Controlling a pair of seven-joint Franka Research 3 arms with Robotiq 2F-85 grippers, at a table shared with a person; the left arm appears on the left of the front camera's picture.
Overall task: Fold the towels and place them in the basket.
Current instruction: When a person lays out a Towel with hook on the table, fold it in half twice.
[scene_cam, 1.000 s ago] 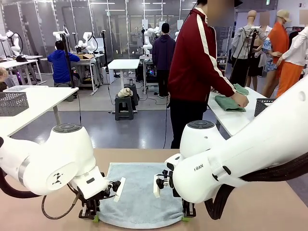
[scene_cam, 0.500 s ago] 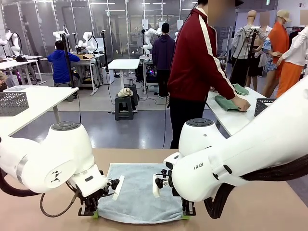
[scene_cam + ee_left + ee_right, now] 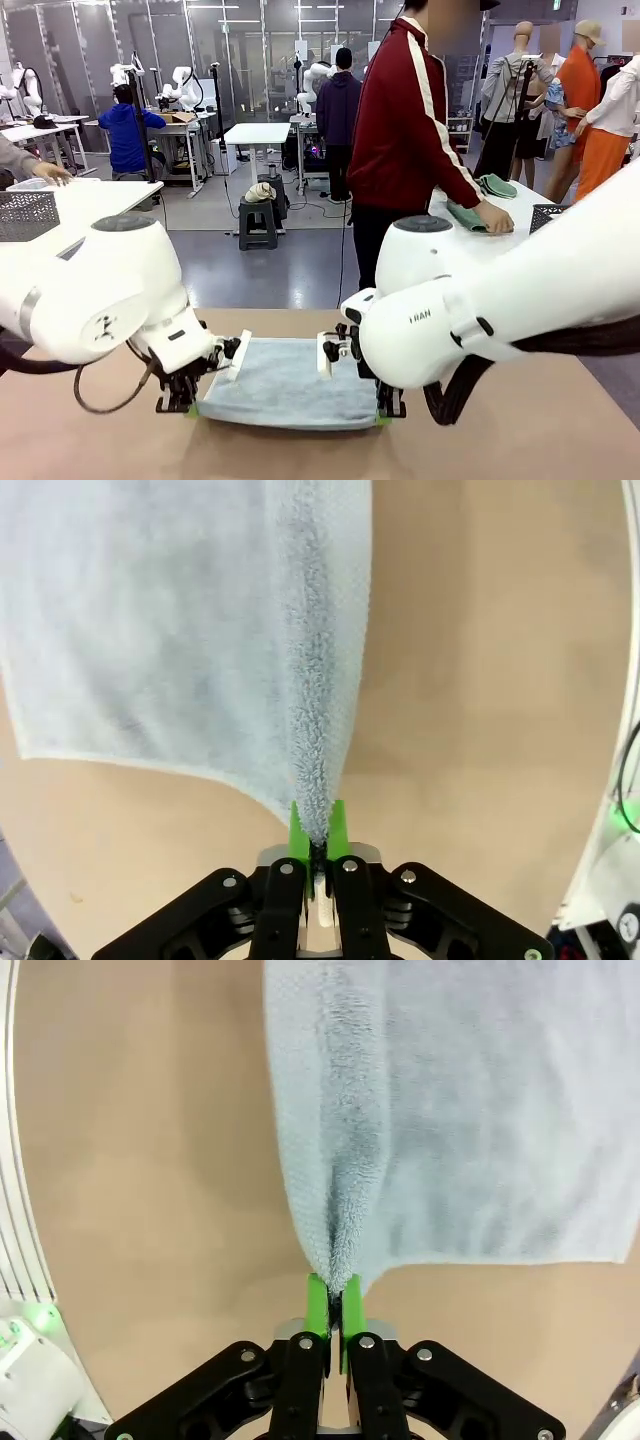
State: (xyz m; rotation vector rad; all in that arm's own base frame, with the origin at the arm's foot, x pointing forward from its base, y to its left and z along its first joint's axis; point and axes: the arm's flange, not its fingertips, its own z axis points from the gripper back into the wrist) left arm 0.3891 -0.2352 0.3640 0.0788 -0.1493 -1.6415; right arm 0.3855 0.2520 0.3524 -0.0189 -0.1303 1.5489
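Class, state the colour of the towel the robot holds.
Pale blue; the soft terry-cloth towel shows best in the left wrist view.

**Pinched Corners, Cropped Cloth**

The pale blue towel [image 3: 200, 630] ran off the top edge of both wrist views, so its far hem was cut away there. Each held corner lay hidden between green pads, one inside the left gripper [image 3: 318, 825] and one inside the right gripper [image 3: 335, 1300]. In the front view the right arm [image 3: 480, 320] covered most of its own gripper and passed out of the picture's right edge. The towel's sagging underside faced away from that camera. A dark mesh basket [image 3: 25, 215] on the left table was cropped by the left edge.
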